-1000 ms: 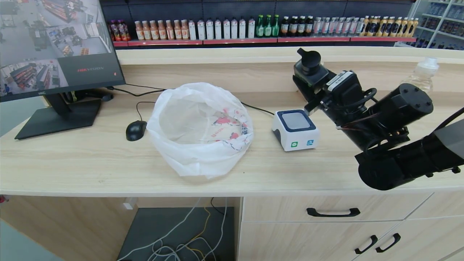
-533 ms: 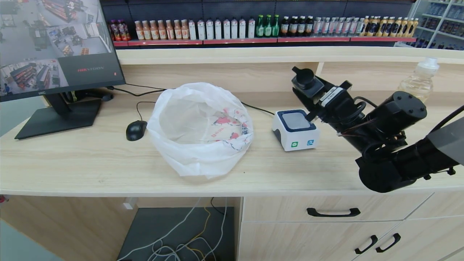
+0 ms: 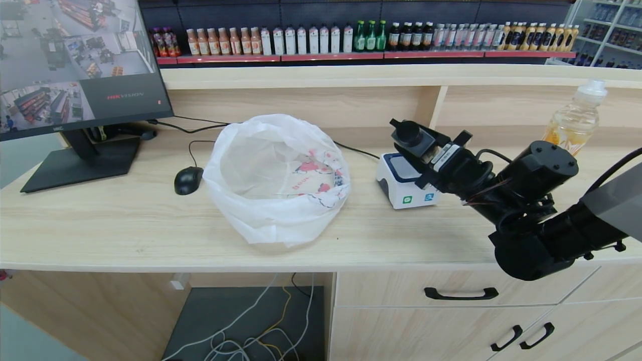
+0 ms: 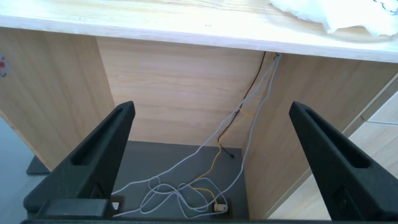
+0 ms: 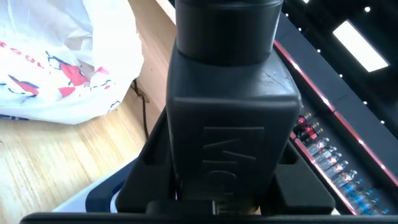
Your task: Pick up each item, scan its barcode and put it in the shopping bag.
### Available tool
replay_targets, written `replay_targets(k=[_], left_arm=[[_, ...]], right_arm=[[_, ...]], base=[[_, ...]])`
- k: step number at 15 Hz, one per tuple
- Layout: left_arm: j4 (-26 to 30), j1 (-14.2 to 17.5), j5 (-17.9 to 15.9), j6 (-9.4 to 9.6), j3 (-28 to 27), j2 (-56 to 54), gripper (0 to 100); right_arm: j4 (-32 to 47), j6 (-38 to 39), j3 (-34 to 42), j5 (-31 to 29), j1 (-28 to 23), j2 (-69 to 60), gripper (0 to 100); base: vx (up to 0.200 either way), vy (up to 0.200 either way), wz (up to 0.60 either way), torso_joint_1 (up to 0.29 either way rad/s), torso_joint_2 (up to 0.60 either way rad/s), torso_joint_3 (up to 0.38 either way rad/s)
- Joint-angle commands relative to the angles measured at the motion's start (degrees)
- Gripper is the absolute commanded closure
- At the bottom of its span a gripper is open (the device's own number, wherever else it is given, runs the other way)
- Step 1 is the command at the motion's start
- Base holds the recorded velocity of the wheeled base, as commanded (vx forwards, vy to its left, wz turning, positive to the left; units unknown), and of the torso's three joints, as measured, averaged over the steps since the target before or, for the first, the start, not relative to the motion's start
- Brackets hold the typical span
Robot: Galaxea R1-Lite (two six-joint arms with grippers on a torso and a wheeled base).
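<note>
Right now my right hand (image 3: 432,153) grips the black bottle (image 3: 410,134) over the scanner (image 3: 404,195), presumably to show its barcode; the shopping bag (image 3: 276,175) waits at its nine o'clock. My left hand (image 4: 211,112) hangs spread and empty in front of the desk (image 3: 125,225).

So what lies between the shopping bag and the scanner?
Bare counter, crossed at the back by a thin black cable running to the scanner from behind the shopping bag; head view.
</note>
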Motion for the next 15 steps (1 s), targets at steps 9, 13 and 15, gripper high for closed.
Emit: replay_targets(k=[9, 13, 15], left_arm=[[0.0, 0.0, 0.0, 0.01, 0.0, 0.0, 0], [0.0, 0.0, 0.0, 0.01, 0.0, 0.0, 0], [0.0, 0.0, 0.0, 0.01, 0.0, 0.0, 0]], right_arm=[[-0.1, -1.2, -0.1, 0.1, 0.2, 1.9, 100], [-0.1, -1.2, 0.1, -0.1, 1.0, 2.0, 100], [-0.1, -1.1, -0.4, -0.4, 1.0, 2.3, 100]], base=[[0.0, 0.0, 0.0, 0.0, 0.0, 0.0], [0.0, 0.0, 0.0, 0.0, 0.0, 0.0], [0.0, 0.0, 0.0, 0.0, 0.0, 0.0]])
